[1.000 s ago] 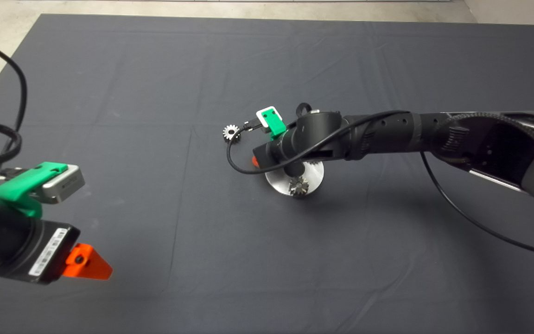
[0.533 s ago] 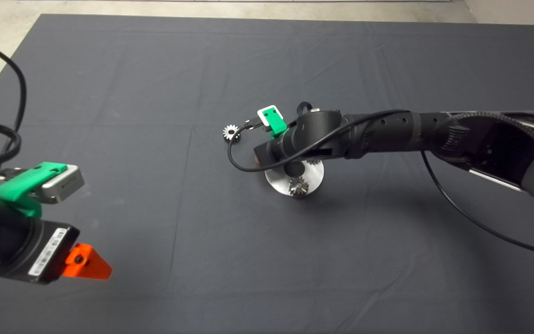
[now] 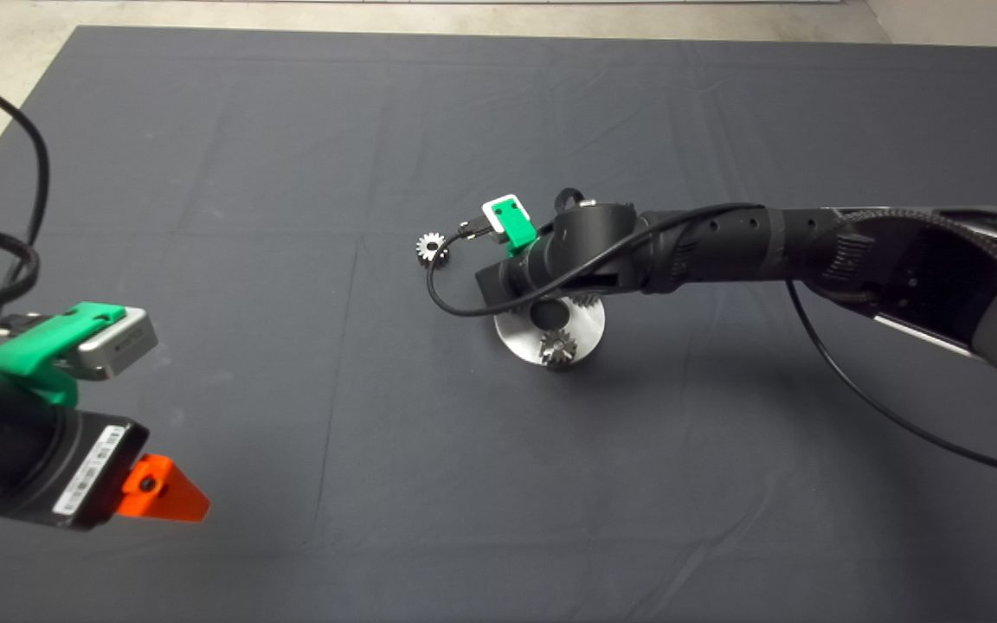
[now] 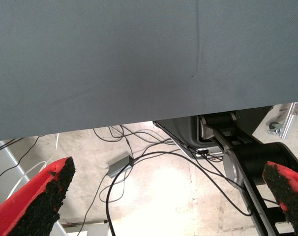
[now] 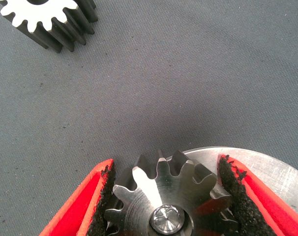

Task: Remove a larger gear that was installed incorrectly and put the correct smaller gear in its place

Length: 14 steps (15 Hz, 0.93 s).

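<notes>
The larger gear, dull grey with broad teeth, sits on a pin on the round silver plate. My right gripper is shut on it, with a black pad against the teeth on each side. From above, the right wrist covers this gear and the fingers. The smaller gear, with a bright toothed face, lies loose on the mat just beyond the plate and also shows in the right wrist view as the smaller gear. My left gripper waits open at the mat's lower left.
Two more gears stand on the plate: one at its near edge, one half hidden by the right arm. A black cable trails over the mat at right. The left wrist view shows the mat's edge, floor cables and the robot's base.
The right wrist has shifted slightly over the plate. The red finger that showed at the plate's left edge is now hidden under it. The left arm has not moved.
</notes>
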Each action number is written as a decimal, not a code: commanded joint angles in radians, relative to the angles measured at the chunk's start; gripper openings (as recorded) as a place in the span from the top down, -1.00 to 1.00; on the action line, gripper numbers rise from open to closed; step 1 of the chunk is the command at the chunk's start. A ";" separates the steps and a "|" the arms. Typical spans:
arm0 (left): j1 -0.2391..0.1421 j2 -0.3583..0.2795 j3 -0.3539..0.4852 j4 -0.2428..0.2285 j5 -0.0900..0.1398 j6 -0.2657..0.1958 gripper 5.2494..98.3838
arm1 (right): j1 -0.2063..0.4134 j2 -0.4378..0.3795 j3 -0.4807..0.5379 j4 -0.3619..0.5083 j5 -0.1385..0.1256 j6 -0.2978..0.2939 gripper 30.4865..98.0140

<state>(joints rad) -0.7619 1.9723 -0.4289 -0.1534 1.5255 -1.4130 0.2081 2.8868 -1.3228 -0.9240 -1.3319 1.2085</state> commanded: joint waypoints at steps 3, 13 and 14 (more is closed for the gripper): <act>-0.004 -0.002 0.012 0.002 0.019 0.000 -1.00 | 0.027 0.001 0.083 -0.021 -0.063 0.000 0.26; -0.004 -0.002 0.012 0.002 0.019 0.000 -1.00 | 0.024 -0.011 0.102 -0.021 -0.082 0.008 0.26; -0.004 0.000 0.012 0.002 0.019 0.000 -1.00 | 0.024 -0.011 0.100 -0.021 -0.082 0.006 0.26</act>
<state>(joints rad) -0.7619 1.9723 -0.4289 -0.1532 1.5255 -1.4130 0.2087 2.8772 -1.2268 -0.9260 -1.4296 1.2098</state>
